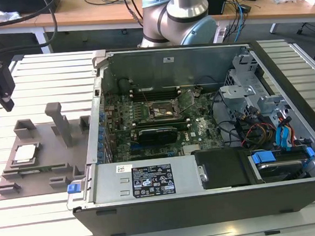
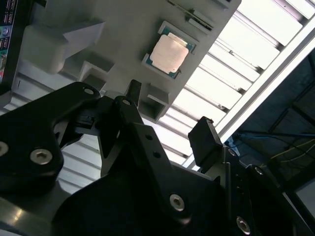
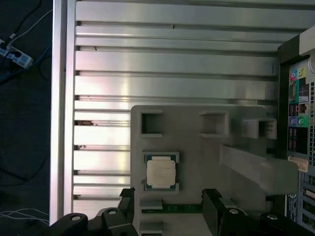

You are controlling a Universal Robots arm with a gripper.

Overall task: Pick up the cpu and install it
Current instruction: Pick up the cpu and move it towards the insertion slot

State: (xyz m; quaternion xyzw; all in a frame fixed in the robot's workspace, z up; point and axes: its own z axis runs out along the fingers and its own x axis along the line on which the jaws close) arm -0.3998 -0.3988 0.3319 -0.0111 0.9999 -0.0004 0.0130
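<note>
A slatted aluminium table [image 1: 46,66] is seen with an open computer case [image 1: 207,206] parked on it. The cpu [image 3: 161,172] is sat in its pocket on the grey fixture tray [image 3: 197,157], beside the case on the exterior view's left. The gripper [image 3: 170,196] is held clear above the tray, with its fingers partly open and nothing gripped.

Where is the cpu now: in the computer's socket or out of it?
Out. The cpu lies flat on the grey holder outside the computer case.

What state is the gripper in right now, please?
Gripper: open, holding nothing; the small silvery square cpu lies in the grey plastic tray.
</note>
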